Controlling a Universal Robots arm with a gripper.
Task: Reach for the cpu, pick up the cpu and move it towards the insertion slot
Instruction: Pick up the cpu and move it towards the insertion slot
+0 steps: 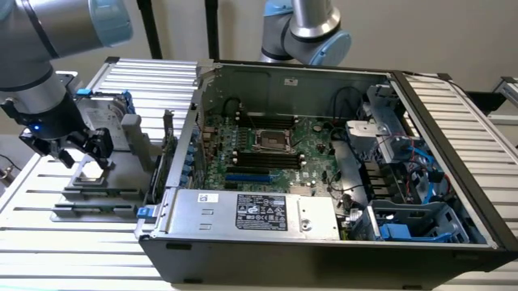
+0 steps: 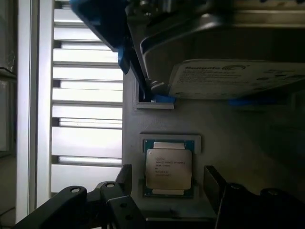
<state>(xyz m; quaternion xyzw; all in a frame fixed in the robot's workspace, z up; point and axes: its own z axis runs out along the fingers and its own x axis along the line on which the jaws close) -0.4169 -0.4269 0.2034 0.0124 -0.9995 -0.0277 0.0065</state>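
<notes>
I see the gripper [image 1: 84, 154] at the exterior view's left, outside the open computer case [image 1: 324, 254]. Its black fingers [image 2: 125, 175] are spread apart and hold nothing. In the wrist view they stand on either side of the cpu [image 2: 168, 168], with a gap showing on each side.

The cpu [image 1: 89, 174] is a small flat square with a dull silvery metal lid, fine printed text and a dark green rim. It lies flat in a square recess of a matte grey holder [image 2: 238, 138]. Just beyond it on the same holder I see the hard drive [image 2: 233, 76], a larger rectangular silver block with a white label and a blue frame.

The insertion slot [image 1: 271, 140] is well apart, to the exterior view's right, inside the case on the green motherboard. It is a square socket with a shiny metal frame around a dark centre, and long black memory slots [image 1: 267, 159] run beside it. The table [image 1: 48, 242] is made of ribbed aluminium slats.
</notes>
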